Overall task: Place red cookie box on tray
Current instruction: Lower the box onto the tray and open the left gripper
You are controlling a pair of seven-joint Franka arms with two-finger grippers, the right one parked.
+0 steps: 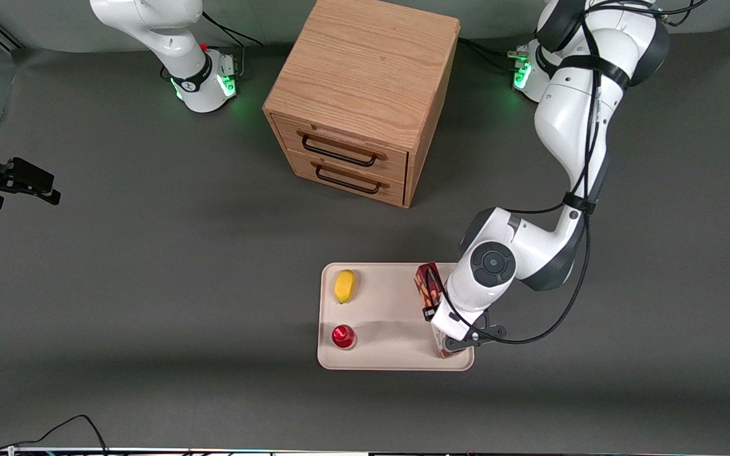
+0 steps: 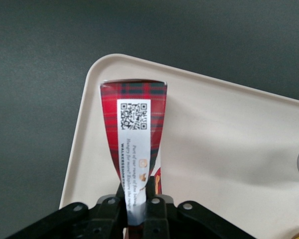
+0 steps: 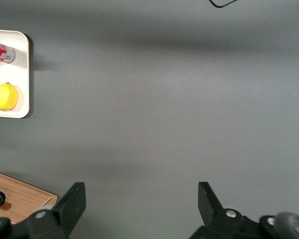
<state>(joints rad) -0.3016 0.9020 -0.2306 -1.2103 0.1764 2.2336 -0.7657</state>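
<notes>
The red cookie box (image 1: 429, 282) (image 2: 134, 117), tartan-patterned with a white QR label, is held lengthwise over the cream tray (image 1: 390, 297) (image 2: 214, 129), along the tray's edge toward the working arm's end. My left gripper (image 1: 435, 315) (image 2: 138, 204) is shut on the box, with a black finger pressed against each long side near its middle. The arm's white wrist covers much of the box in the front view. I cannot tell whether the box touches the tray's floor.
A yellow lemon (image 1: 344, 285) (image 3: 5, 96) and a small round red can (image 1: 343, 336) (image 3: 1, 52) sit on the tray's end toward the parked arm. A wooden two-drawer cabinet (image 1: 365, 95) stands farther from the front camera.
</notes>
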